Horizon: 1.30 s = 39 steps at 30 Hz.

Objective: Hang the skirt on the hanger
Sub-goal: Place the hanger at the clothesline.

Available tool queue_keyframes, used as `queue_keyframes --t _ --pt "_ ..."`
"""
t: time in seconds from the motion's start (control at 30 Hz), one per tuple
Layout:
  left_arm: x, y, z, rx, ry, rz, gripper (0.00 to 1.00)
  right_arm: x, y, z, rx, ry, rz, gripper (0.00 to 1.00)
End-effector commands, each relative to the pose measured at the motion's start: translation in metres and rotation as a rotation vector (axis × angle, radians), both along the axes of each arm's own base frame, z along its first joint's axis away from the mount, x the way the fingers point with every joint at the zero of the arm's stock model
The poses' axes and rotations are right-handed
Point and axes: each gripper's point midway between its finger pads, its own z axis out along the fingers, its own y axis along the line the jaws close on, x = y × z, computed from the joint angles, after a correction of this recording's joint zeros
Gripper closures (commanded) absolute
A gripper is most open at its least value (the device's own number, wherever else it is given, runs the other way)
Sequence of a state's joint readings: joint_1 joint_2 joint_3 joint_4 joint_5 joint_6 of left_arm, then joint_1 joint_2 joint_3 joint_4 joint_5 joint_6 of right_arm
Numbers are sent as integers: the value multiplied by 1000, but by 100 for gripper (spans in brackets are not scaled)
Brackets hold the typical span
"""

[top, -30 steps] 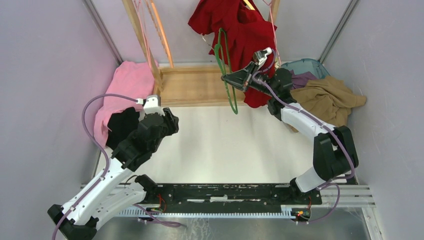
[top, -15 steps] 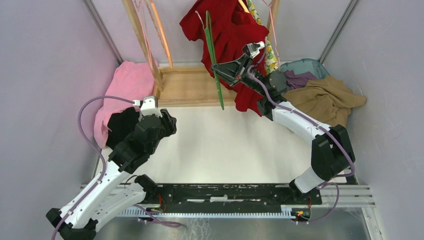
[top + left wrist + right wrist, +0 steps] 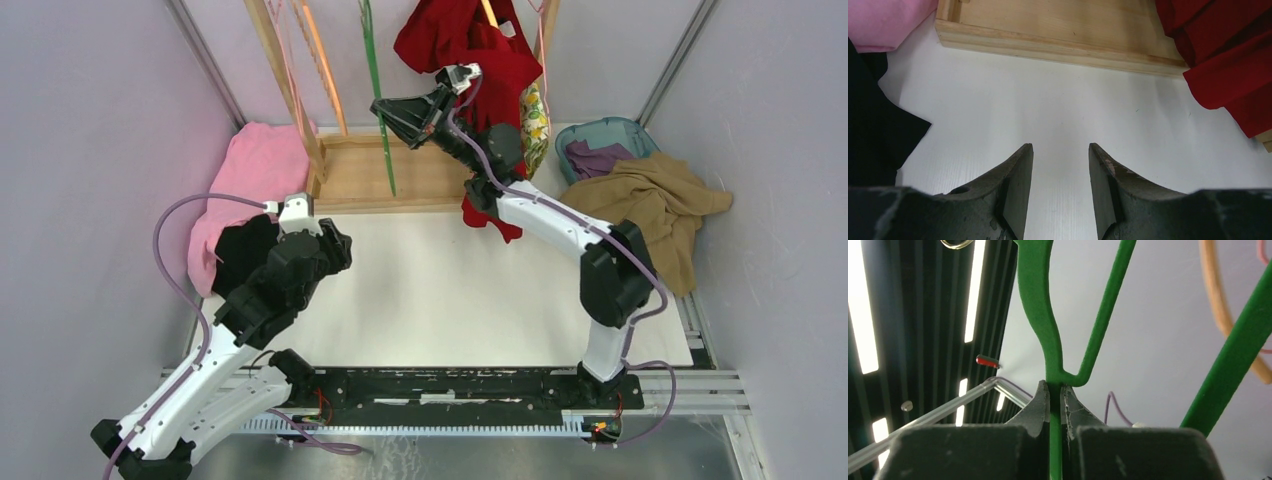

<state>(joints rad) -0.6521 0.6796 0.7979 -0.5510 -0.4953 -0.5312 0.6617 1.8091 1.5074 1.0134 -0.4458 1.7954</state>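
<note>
White table: wooden rack base back ctr; pink cloth + black cloth far L; tan garment R; teal basket behind it, prob. on table.

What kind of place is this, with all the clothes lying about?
Probably a lab test booth staged as a laundry corner: plain walls, a wooden rack hung with a red garment, a basket of clothes, two robot arms bolted to the table.

even, bright light; sharp frames; ceiling strips glare in right wrist view.
</note>
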Motion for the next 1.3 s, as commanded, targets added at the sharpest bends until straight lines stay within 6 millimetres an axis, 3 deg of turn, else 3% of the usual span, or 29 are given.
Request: queue_keyframes --t 0.0,0.27,0.6,0.9,1.07,1.1,1.17,1.2,1.23,1.27 --pt "1 1 22 -39 -47 16 47 12 6 25 107 -13 -15 99" --pt "0 4 24 -24 -49 17 47 58 17 37 185 -19 -94 99" --pt "-2 8 26 -8 -50 24 47 121 22 14 230 58 -172 99" --pt "-1 5 25 -13 -46 14 47 152 24 -6 228 108 -200 99" --pt "-1 6 23 -12 -46 21 47 153 27 -26 198 128 -199 97" --pt "-2 6 23 -12 -45 21 47 152 26 -31 197 131 -199 91" --pt "-2 8 22 -10 -45 26 47 147 26 -44 181 137 -189 66" --pt "-2 8 22 -9 -44 28 46 142 26 -49 172 134 -183 41" --pt "-2 9 22 -12 -47 29 46 138 25 -58 157 139 -183 32" --pt "-2 8 23 -15 -50 30 46 132 25 -64 145 142 -181 29"
